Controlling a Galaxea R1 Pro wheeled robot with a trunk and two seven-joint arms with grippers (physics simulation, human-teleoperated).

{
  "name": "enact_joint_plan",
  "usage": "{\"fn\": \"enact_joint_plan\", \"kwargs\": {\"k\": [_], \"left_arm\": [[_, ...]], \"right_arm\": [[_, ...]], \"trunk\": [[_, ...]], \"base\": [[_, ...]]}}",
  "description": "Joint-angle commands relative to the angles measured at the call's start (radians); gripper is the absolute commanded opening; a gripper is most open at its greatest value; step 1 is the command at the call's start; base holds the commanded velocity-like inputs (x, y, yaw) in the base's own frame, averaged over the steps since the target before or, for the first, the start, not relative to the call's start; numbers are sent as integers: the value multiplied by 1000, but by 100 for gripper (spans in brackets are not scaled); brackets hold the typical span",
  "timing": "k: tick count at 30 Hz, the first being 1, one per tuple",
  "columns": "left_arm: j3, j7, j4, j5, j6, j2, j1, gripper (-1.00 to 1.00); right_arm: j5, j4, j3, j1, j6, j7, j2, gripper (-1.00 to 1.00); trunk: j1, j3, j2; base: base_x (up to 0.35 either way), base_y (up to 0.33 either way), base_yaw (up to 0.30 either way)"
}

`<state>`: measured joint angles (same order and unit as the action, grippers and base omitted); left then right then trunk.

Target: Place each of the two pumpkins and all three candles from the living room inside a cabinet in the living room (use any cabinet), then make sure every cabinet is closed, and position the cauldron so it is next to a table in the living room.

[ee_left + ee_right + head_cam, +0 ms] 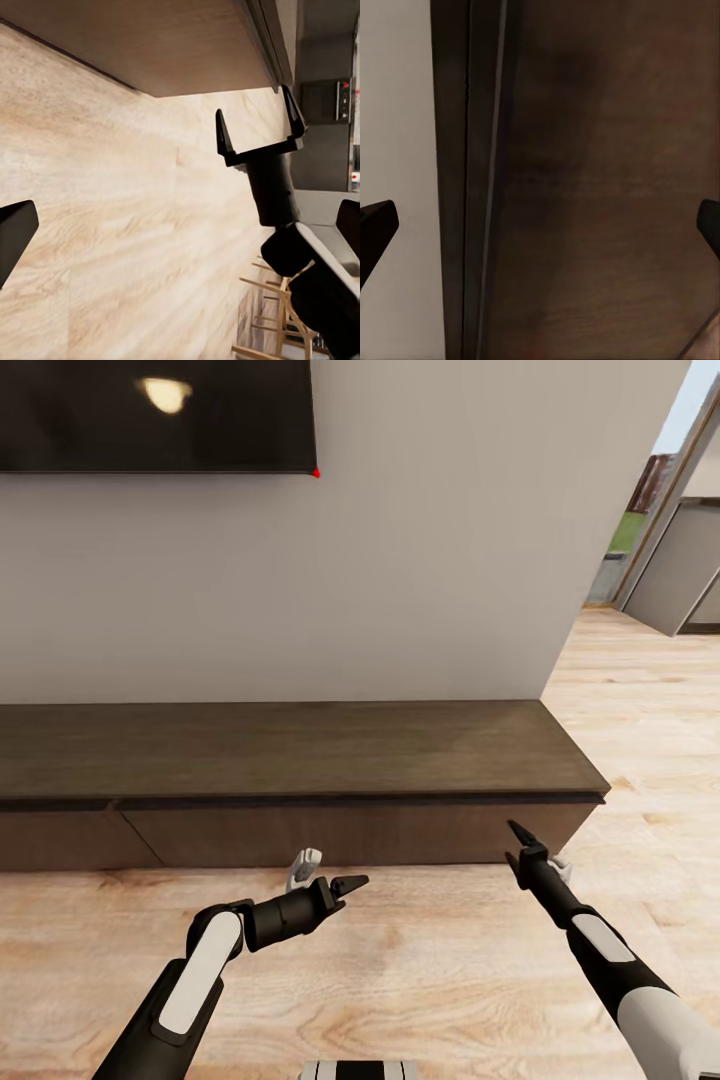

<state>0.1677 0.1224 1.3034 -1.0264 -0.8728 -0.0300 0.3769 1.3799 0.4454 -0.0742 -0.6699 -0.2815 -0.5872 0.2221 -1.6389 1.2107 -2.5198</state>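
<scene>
Carefully: both grippers, left (pixel 345 884) and right (pixel 517 838), fingers apart and empty, could scrape the long dark-brown wooden cabinet (pixel 300 760).

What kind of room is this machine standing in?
Most likely a living room in a home: a long low dark wooden cabinet runs along a plain wall, a flat dark screen hangs above it, and pale wood flooring leads to a doorway at the right.

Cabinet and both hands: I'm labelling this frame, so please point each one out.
cabinet (pixel 300 745): head view, on its flat dark top.
left hand (pixel 345 888): head view, between its fingertips.
right hand (pixel 259 124): left wrist view, between its two open fingers.
</scene>
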Motion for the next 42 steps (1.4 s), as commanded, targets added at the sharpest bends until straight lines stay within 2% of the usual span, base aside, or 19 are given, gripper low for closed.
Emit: {"fn": "enact_joint_plan", "kwargs": {"k": [1,4,8,15,26,42], "left_arm": [[-1,11,1,6,-4,0,0,100],[-2,44,5,6,-6,1,0,100],[-1,72,10,6,-6,1,0,100],[-1,75,10,6,-6,1,0,100],[1,78,9,7,-4,2,0,100],[1,78,4,6,-3,2,0,100]], "right_arm": [[10,-1,-2,0,-9,-1,1,100],[12,-1,-2,0,-9,-2,2,100],[11,-1,-1,0,-8,-4,1,100],[9,-1,0,0,-7,-6,0,100],[7,1,1,0,-7,-8,0,100],[5,1,1,0,-5,-5,0,100]], "trunk": [[0,1,0],[0,1,0],[-2,16,-1],[-5,43,-3],[-5,43,-3],[-5,43,-3]], "base": [[0,0,0],[0,0,0],[0,0,0],[0,0,0],[5,0,0],[102,0,0]]}}
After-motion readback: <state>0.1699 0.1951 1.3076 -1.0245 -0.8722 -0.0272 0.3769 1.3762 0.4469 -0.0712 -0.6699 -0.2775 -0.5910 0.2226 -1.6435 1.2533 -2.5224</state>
